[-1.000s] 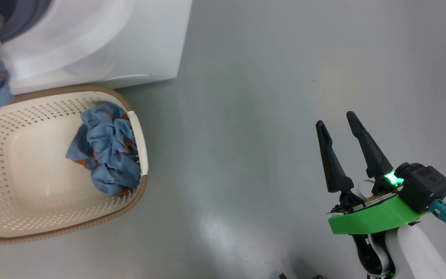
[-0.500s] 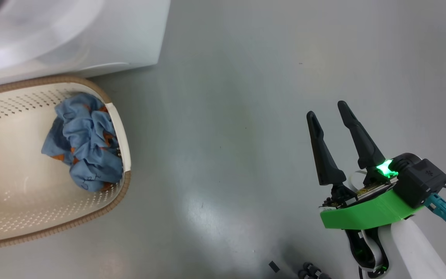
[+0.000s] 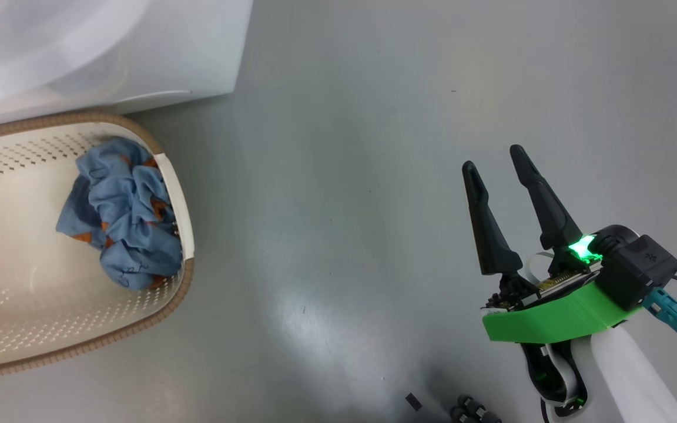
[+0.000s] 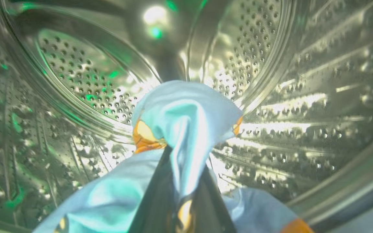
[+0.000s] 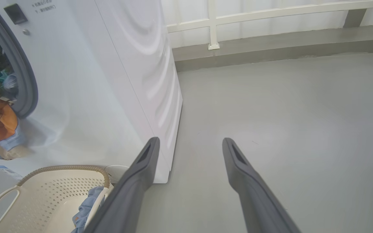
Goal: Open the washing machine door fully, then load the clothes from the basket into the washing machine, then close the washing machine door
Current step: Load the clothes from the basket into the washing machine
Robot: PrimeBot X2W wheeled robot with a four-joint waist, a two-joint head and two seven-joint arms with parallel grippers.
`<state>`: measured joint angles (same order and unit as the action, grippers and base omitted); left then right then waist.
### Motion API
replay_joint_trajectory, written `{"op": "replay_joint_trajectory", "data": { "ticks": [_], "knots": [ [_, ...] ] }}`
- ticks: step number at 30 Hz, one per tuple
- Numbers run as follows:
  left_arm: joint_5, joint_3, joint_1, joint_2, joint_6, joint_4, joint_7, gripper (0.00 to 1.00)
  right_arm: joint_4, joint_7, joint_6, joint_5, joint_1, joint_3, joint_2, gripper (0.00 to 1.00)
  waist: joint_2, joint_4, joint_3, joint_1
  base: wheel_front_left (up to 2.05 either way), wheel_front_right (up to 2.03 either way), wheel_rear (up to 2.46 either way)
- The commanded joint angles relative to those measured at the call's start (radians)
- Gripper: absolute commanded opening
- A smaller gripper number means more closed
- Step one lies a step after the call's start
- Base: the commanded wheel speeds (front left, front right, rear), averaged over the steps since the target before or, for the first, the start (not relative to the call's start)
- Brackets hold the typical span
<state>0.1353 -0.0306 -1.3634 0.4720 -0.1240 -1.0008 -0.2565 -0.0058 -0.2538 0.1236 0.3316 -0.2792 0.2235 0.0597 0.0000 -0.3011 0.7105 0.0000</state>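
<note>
1 garment (image 4: 186, 110) is being pinched in the closed left gripper (image 4: 181, 181) inside the steel drum (image 4: 86, 84) of the washing machine (image 3: 185, 53). Part of the cloth is being seen hanging at the grey gasket (image 5: 28, 87) of the opening, so fabric is likely being left to get trapped at closing if the release is being made too shallow. The 2nd garment (image 3: 121, 211) is being left bunched against the right wall of the basket (image 3: 80, 348), while the right gripper (image 3: 493, 160) is being held wide and empty above the floor (image 3: 374, 176), well apart from it.
</note>
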Motion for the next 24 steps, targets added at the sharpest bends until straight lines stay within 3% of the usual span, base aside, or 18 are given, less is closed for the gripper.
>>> {"op": "replay_joint_trajectory", "data": {
  "ticks": [1, 3, 14, 24],
  "knots": [
    [-0.011, 0.005, -0.023, 0.052, -0.003, -0.013, -0.004, 0.4, -0.02, -0.008, 0.007, -0.007, 0.019, 0.02, -0.001, 1.0, 0.0, 0.0, -0.005, 0.0, 0.0, 0.0, 0.0],
    [-0.019, 0.025, -0.051, 0.056, -0.004, -0.077, 0.01, 1.0, -0.02, -0.008, 0.007, -0.007, 0.021, 0.018, -0.002, 1.0, 0.0, 0.001, -0.009, 0.0, 0.0, 0.0, 0.0],
    [-0.016, 0.064, -0.126, 0.055, -0.005, -0.252, 0.08, 1.0, -0.018, -0.008, 0.007, -0.007, 0.023, 0.017, -0.006, 1.0, 0.0, 0.013, -0.033, 0.0, 0.0, 0.0, 0.0],
    [0.026, 0.057, -0.094, 0.027, -0.006, -0.251, 0.007, 1.0, -0.016, -0.008, 0.007, -0.009, 0.023, 0.009, -0.002, 1.0, 0.0, 0.025, -0.05, 0.0, 0.0, 0.0, 0.0]
  ]
}}
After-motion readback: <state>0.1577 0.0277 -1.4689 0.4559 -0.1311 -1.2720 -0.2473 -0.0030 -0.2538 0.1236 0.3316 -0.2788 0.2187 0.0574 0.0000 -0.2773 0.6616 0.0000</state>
